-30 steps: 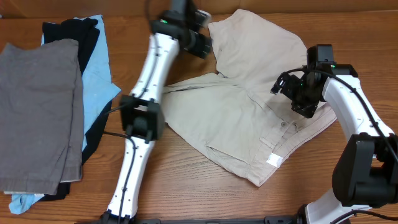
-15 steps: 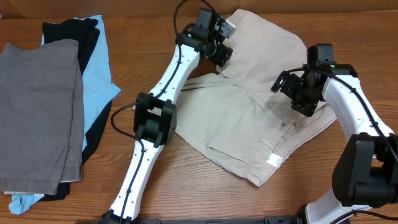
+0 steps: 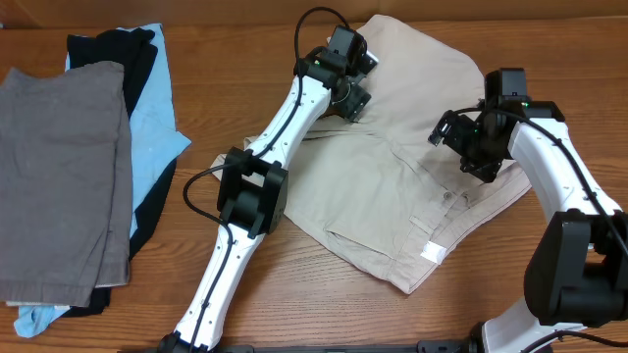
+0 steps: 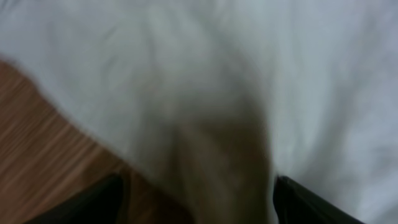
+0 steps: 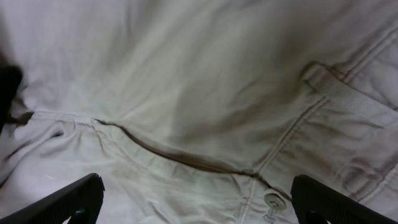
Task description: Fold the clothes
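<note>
The light beige khaki shorts (image 3: 392, 186) lie spread out, rumpled, on the wooden table, right of middle, with a white label (image 3: 432, 253) near the front edge. My left gripper (image 3: 351, 93) is open over the far left part of the shorts, near the cloth's edge. The left wrist view is blurred and shows pale cloth (image 4: 249, 81) with wood at lower left, between the spread fingers (image 4: 196, 202). My right gripper (image 3: 463, 147) is open and empty just above the waistband area. The right wrist view shows a seam and a button (image 5: 272, 200) between its fingers (image 5: 199, 199).
A stack of garments lies at the left: grey shorts (image 3: 59, 167) on top, a light-blue piece (image 3: 152, 127) and a black piece (image 3: 137, 59) under it. Bare wood (image 3: 324, 304) runs along the front edge.
My left arm has swung to the right, from the shorts' far left edge to over the cloth. The right arm has not moved. The shorts lie much the same.
</note>
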Controlling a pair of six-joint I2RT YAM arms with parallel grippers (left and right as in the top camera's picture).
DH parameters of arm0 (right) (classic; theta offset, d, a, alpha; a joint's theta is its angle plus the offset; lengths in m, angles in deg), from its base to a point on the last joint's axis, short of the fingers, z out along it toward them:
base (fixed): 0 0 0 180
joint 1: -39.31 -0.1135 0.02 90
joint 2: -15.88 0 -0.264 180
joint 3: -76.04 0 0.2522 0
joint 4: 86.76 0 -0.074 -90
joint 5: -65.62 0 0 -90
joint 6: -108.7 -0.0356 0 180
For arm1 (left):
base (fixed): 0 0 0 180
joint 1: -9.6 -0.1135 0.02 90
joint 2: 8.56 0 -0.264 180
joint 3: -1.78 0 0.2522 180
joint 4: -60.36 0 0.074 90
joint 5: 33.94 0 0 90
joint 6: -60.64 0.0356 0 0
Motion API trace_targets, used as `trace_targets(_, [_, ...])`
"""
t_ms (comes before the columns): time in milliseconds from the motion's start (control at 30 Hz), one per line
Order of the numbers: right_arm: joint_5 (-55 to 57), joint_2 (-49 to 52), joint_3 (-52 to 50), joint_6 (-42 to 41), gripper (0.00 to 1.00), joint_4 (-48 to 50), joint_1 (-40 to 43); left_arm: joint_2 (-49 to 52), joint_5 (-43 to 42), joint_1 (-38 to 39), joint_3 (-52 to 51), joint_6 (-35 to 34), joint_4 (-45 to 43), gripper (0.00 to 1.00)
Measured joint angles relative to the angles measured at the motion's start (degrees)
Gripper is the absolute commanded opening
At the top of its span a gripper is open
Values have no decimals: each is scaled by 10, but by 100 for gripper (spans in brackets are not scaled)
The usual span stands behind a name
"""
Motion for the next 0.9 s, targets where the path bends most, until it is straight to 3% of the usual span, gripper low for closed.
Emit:
trace_targets(233, [7,0,-6,-2,100,-11,0,-19,78,-30,5,-85,171,84])
trace_targets(633, [12,0,-126,-36,100,39,0,-19,41,-119,3,-117,395,90])
trace_targets(767, [-2,-1,-156,-52,100,57,-4,-15,35,-120,0,-117,436,90])
trace_targets(833, [-4,-1,-157,-56,100,64,-10,-15,26,-119,-2,-117,437,98])
trace_targets(900, [-9,-2,-159,-56,100,81,-17,-14,16,-119,-3,-118,439,100])
